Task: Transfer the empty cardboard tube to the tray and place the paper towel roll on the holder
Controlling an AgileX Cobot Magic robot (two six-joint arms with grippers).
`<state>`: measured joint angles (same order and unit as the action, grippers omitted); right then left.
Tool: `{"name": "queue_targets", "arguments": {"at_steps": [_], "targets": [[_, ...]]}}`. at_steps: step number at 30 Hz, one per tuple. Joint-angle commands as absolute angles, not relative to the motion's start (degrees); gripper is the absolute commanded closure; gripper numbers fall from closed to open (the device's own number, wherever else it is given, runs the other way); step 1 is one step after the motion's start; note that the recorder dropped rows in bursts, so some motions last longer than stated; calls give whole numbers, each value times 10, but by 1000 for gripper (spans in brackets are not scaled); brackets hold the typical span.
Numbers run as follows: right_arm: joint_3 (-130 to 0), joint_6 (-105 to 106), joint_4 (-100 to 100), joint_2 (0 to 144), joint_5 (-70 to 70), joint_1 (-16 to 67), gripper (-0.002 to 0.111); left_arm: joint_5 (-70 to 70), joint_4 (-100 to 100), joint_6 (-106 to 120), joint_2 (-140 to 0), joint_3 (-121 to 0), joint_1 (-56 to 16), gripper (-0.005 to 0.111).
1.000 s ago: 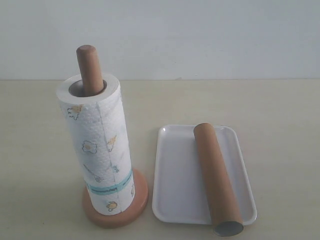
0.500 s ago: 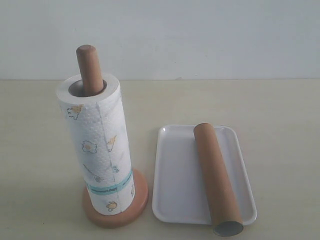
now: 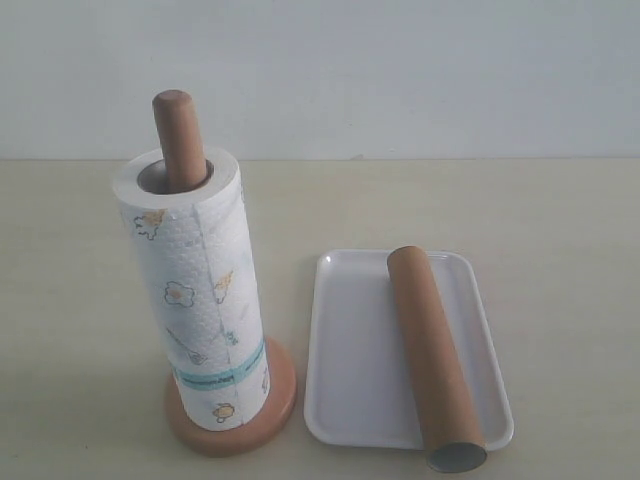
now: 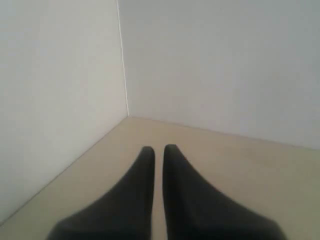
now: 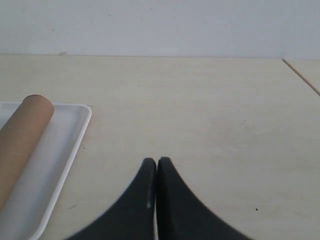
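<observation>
The paper towel roll point(image 3: 205, 290) stands upright on the holder point(image 3: 280, 395), whose wooden post point(image 3: 178, 125) sticks out of the roll's top. To its right the white tray point(image 3: 350, 350) lies flat with the empty cardboard tube point(image 3: 432, 350) resting lengthwise in it; the tube's near open end overhangs the front rim. The right wrist view shows the tray point(image 5: 65, 145) and the tube point(image 5: 22, 127) off to one side of my right gripper point(image 5: 156, 161), which is shut with nothing in it. My left gripper point(image 4: 158, 148) is shut and empty over bare table. Neither gripper appears in the exterior view.
Pale walls point(image 4: 60, 75) meet in a corner beyond the left gripper. A table seam point(image 5: 302, 75) runs at the edge of the right wrist view. The beige tabletop point(image 3: 560, 230) stretches behind and beside the tray.
</observation>
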<state>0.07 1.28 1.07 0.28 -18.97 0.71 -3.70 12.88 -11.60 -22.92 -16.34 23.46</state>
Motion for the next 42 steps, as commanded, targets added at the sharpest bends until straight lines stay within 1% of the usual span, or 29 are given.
{"name": "queue_targets", "arguments": {"at_steps": [1,6,8,13,17,22,24,26,31,37,40,42], "targets": [[0,13,12,0,-185,6,109,-34,106,-76,-227,-143,237,101],[0,13,12,0,-185,6,109,-31,127,-76,-205,-124,226,101],[0,13,12,0,-185,6,109,-30,127,-76,-177,-114,206,101],[0,13,12,0,-185,6,109,-30,114,-82,-88,-81,128,101],[0,13,12,0,-185,6,109,-30,81,-82,-42,-48,93,101],[0,13,12,0,-185,6,109,-31,44,-82,-30,0,90,101],[0,13,12,0,-185,6,109,-30,35,-82,-30,0,90,101],[0,13,12,0,-185,6,109,-66,33,-82,-30,0,90,101],[0,13,12,0,-185,6,109,-71,19,-84,-30,0,90,101],[0,13,12,0,-185,6,109,-79,19,-78,-14,0,61,101],[0,13,12,0,-185,6,109,-83,19,-76,-14,0,59,101],[0,13,12,0,-185,6,109,-120,23,-66,-7,0,59,101]]}}
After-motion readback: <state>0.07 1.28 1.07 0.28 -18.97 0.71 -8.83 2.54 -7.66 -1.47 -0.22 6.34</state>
